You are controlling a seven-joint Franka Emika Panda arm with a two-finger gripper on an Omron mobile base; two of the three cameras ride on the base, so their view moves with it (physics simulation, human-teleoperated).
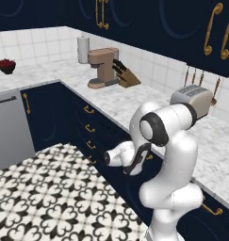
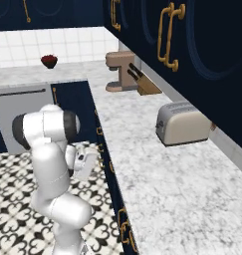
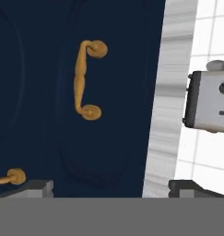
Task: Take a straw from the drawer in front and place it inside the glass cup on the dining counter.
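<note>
Hand view: navy-blue drawer front [image 3: 99, 120] dead ahead of the pincer, closed. Its curved brass handle [image 3: 85, 80] runs top-to-bottom in this rolled frame and sits above the midline between the two dark fingertips [image 3: 37, 186], slightly left of centre. So the camera is rolled about a quarter turn relative to the drawer.

Base views: white-grey marble worktop [image 1: 134, 101] with the silver toaster [image 1: 192, 100] runs above the bank of navy drawers; the white arm is folded low, wrist pointed at that bank.

Gripper [image 3: 111, 189] stands wide, nothing between the tips, well short of the handle.

Straw presumably inside the shut drawer, so hidden.

Judgement: next move is straight ahead, tips bracketing the handle across its thin section.
</note>
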